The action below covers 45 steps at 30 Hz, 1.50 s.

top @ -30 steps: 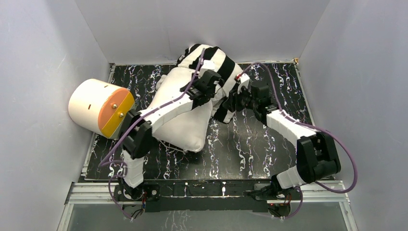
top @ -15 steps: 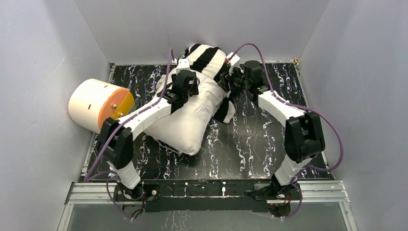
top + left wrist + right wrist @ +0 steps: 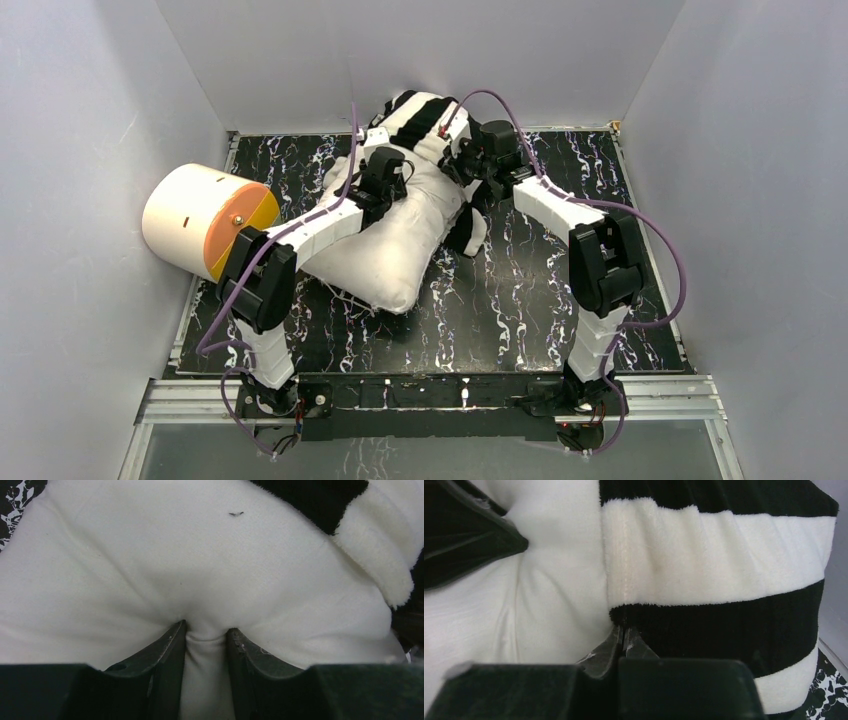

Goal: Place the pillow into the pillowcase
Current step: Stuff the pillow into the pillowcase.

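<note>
With left gripper [image 3: 206,630] pinching a fold of the pillow [image 3: 150,570] and right gripper [image 3: 624,630] closed tight on the pillowcase [image 3: 714,570] hem at the far edge of the table [image 3: 540,300], only partly done: far end sleeved, white near bulk bare and waiting to be covered.

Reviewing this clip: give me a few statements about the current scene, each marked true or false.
1. The pillow is fully inside the pillowcase. False: only its far end is covered, and most of it lies bare.
2. The left fingers pinch a fold of the pillow. True.
3. The right fingers stand wide open. False: they are shut at the pillowcase hem.
4. A cream cylinder lies left of the pillow. True.
</note>
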Motion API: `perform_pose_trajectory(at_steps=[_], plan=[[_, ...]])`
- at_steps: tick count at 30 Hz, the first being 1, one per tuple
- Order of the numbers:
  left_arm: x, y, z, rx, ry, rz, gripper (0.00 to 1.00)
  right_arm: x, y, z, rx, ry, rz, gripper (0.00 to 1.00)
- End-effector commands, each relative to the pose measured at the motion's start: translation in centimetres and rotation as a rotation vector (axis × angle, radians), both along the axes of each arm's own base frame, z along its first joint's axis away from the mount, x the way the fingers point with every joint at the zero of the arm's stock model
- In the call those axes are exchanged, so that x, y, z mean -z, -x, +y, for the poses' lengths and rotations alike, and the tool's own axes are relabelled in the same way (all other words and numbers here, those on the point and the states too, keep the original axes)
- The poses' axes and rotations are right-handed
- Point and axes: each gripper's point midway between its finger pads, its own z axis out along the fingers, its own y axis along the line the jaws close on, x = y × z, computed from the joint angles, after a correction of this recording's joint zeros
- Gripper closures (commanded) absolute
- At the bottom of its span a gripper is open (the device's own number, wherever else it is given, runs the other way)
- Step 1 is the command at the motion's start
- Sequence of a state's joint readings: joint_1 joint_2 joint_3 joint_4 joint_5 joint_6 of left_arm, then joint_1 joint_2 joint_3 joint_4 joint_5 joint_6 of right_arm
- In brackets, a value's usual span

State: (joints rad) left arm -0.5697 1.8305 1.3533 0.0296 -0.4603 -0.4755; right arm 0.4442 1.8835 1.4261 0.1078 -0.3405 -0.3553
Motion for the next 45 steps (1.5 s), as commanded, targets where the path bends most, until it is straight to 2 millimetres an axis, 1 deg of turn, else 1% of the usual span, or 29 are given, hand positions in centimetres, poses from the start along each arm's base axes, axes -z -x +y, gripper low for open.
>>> perform_pose_trajectory(at_steps=[1,3,5,7,9,11,14,16,18,19,20,21,22,23,24,25,26,28,31,34,35,37,39,40,42,45], plan=[[3.0,-0.5,1.0,-0.073,0.036,0.047,0.68,-7.9,4.5,3.7,-0.201,-0.089,-0.066,1.0],[4.0,-0.5,1.0,-0.084,0.037,0.066,0.68,-9.5,6.4,4.5,-0.263,-0.117,-0.023,1.0],[4.6,-0.5,1.1,-0.097,0.031,0.076,0.69,-10.2,7.8,5.1,-0.319,-0.143,0.044,1.0],[4.8,-0.6,1.4,-0.116,0.017,0.079,0.69,-9.9,9.3,5.5,-0.376,-0.163,0.121,1.0],[4.9,-0.8,1.9,-0.14,0.015,0.076,0.69,-9.1,10.5,6.0,-0.417,-0.197,0.195,1.0],[5.1,-0.9,2.3,-0.16,0.029,0.077,0.7,-7.1,11.4,6.6,-0.424,-0.22,0.277,1.0],[5.3,-0.9,2.8,-0.192,0.056,0.075,0.7,-1.8,12.2,7.7,-0.348,-0.226,0.387,1.0],[5.5,-0.8,3.1,-0.202,0.075,0.076,0.71,1.2,12.4,8.5,-0.286,-0.234,0.431,1.0],[5.6,-0.9,3.0,-0.196,0.093,0.078,0.71,2.8,11.9,8.5,-0.204,-0.205,0.453,1.0],[5.5,-0.9,2.9,-0.191,0.097,0.081,0.71,2.9,11.4,8.3,-0.162,-0.196,0.452,1.0],[5.2,-0.9,2.9,-0.184,0.094,0.08,0.71,2.6,10.8,7.7,-0.121,-0.187,0.44,1.0],[4.7,-0.9,2.9,-0.176,0.091,0.076,0.71,2.2,10.2,7.0,-0.081,-0.182,0.422,0.96],[4.1,-0.8,2.9,-0.169,0.093,0.067,0.7,1.4,9.7,6.2,-0.04,-0.187,0.396,0.91],[3.1,-0.7,2.9,-0.155,0.096,0.049,0.69,-0.1,9.2,5.1,0.005,-0.215,0.375,0.85],[2.2,-0.5,3.0,-0.145,0.096,0.032,0.67,-0.9,8.8,4.0,0.041,-0.233,0.37,0.8],[1.0,-0.4,3.0,-0.13,0.101,0.009,0.64,-1.5,8.7,2.9,0.063,-0.247,0.371,0.77],[-0.8,-0.2,3.0,-0.108,0.111,-0.023,0.61,-2.0,8.7,1.8,0.086,-0.261,0.373,0.71],[-3.7,0.1,2.5,-0.052,0.128,-0.071,0.56,-2.8,8.4,-0.7,0.145,-0.312,0.383,0.59],[-7.5,1.3,1.1,0.065,0.156,-0.127,0.49,-4.0,8.1,-3.8,0.198,-0.44,0.401,0.42],[-10.3,2.4,-0.7,0.159,0.156,-0.165,0.42,-3.9,6.3,-7.3,0.324,-0.508,0.404,0.37],[-10.9,3.0,-1.8,0.191,0.149,-0.169,0.4,-3.8,5.6,-8.5,0.376,-0.536,0.417,0.35],[-11.5,4.0,-4.0,0.25,0.132,-0.169,0.36,-3.6,4.2,-10.6,0.448,-0.609,0.455,0.3],[-11.3,4.7,-6.4,0.3,0.096,-0.164,0.33,-3.6,2.9,-12.1,0.489,-0.67,0.478,0.25],[-10.8,5.0,-7.3,0.312,0.068,-0.15,0.32,-3.8,2.5,-12.6,0.495,-0.691,0.478,0.22],[-9.6,5.0,-8.8,0.327,0.033,-0.127,0.3,-3.8,1.8,-13.4,0.513,-0.714,0.487,0.19],[-7.8,4.1,-10.5,0.314,0.007,-0.102,0.28,-3.4,1.7,-14.1,0.537,-0.716,0.488,0.17]])
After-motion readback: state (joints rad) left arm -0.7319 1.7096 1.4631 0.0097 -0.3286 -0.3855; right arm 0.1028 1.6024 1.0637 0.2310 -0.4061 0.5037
